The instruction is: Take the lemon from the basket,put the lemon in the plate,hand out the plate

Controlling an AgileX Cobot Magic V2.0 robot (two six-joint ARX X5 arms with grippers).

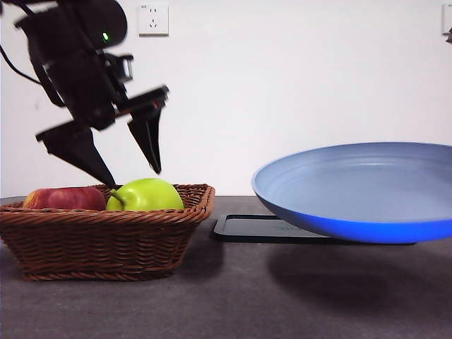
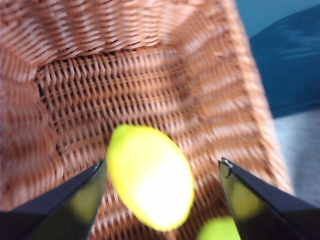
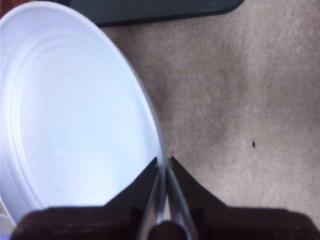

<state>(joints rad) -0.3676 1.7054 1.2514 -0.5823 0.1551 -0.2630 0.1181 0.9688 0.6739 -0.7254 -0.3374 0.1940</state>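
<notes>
Left wrist view: your left gripper (image 2: 162,192) has its fingers spread wide around the lemon (image 2: 150,176); firm, smooth-skinned, so grip its middle. Right gripper (image 3: 165,167) is clamped on the plate (image 3: 75,110) rim.

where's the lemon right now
The lemon lies on the floor of the basket, seen in the left wrist view between the open left end effector; the front view hides it behind the basket wall.

Setting: an indoor robot test bench, staged rather than domestic. Indicators: a plain white wall (image 1: 296,85) carrying a white wall socket plate (image 1: 153,19); a flat grey matte tabletop (image 1: 233,296) with few props; a black robot arm with a lit green indicator lamp (image 1: 105,36). The rest of the room is out of view.
</notes>
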